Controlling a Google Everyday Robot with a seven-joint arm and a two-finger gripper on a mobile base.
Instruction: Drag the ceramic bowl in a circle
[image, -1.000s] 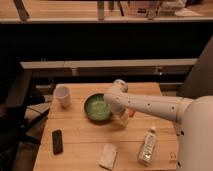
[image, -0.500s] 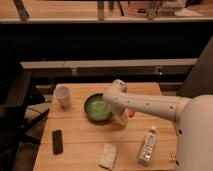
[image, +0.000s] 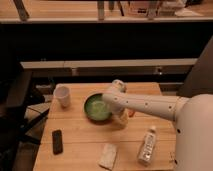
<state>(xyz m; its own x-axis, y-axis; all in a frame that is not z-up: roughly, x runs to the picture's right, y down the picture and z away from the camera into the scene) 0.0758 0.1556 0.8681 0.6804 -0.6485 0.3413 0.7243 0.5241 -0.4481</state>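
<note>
From where I stand, the wooden bench (image: 80, 132) carries a handful of things, and the ceramic bowl (image: 96, 108) sits near its middle, a little toward the far edge, upright, its pale green inside facing up. The robot's white arm (image: 150, 105) reaches in from the right, bending at a rounded joint above the bowl's right side, and the end effector (image: 121, 119) points down just at the bowl's right rim, low over the bench. Its fingers stand wide apart, and nothing is held between them; whether one of them touches the rim I cannot tell from here. A small white cup (image: 62, 96) stands upright to the left of the bowl, near it but apart. Toward the front left lies a dark flat handset (image: 57, 141), well apart from the bowl. Near the front edge, roughly below the bowl, lies a pale folded cloth or packet (image: 108, 156). To the right of that, a clear bottle (image: 146, 146) with a light label lies close to the robot's bulky white body (image: 196, 135).
</note>
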